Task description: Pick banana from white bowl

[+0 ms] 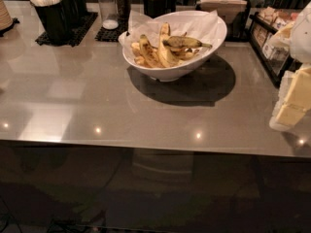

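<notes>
The task is being judged as barely begun. The banana (183,42) is being shown lying across the top of the pile inside the white bowl (170,73), with its thin dark stem pointing right toward the rim. The end effector (294,101) is being taken to be the pale, blocky shape at the right edge of the view, well apart from the bowl. It is fully open, and the banana is plainly not being held by it. The reach, the grasp and the lift are all being counted as not yet done.

The banana's skin is being seen as dull and heavily mottled brown-green, so soft flesh is being assumed. It is being propped on brighter yellow bananas (164,55), curved and leaning at different angles. The bowl is being read as glossy ceramic with a slanted rim, lined with crinkled white paper (141,21) rising above the back edge. The smooth grey tabletop (97,96) is being lit into small reflections.
</notes>
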Controlling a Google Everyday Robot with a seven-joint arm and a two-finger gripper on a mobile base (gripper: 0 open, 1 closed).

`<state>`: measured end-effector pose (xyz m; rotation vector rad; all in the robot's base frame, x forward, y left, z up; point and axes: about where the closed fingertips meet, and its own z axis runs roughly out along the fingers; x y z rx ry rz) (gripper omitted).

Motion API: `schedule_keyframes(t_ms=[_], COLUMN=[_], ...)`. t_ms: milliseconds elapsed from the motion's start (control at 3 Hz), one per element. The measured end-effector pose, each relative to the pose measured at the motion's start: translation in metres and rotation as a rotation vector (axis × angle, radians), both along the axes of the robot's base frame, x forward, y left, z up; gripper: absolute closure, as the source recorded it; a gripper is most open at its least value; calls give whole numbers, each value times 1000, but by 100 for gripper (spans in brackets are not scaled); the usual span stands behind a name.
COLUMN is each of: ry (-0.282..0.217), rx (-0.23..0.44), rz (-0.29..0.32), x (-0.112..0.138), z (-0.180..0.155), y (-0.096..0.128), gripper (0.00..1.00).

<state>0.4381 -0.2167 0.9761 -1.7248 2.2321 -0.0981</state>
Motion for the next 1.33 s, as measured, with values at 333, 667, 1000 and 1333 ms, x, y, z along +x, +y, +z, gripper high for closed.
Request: schedule_keyframes(t_ms=[333, 667, 1000, 1333], ry=[0, -22, -59, -83], rx=[0, 17, 83, 158], rz=[0, -9, 50, 164], x=[0, 4, 39, 84], z=[0, 3, 5, 6], y=[0, 1, 18, 51], gripper=[0, 0, 0, 0])
